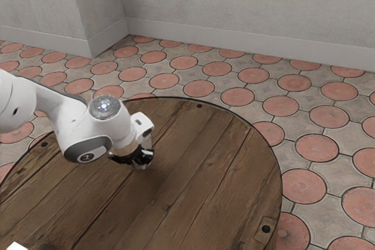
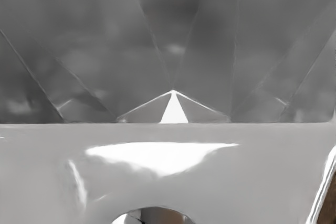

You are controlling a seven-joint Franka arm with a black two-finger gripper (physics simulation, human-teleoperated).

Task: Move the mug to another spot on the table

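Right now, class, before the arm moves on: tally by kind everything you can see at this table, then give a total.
wooden table: 1
robot arm: 1
gripper: 1
grey glossy thing under the hand, probably the mug: 1
white thing cut off at the exterior view's lower edge, unidentifiable: 1
Total: 5

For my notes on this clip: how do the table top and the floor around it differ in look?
The table is dark brown wood laid in long straight planks; the floor is reddish round tiles set in pale grey. The table is a raised round disc with dark bolt heads near its rim; the floor lies lower and runs past the view's edges. Both are warm, earthy in colour.
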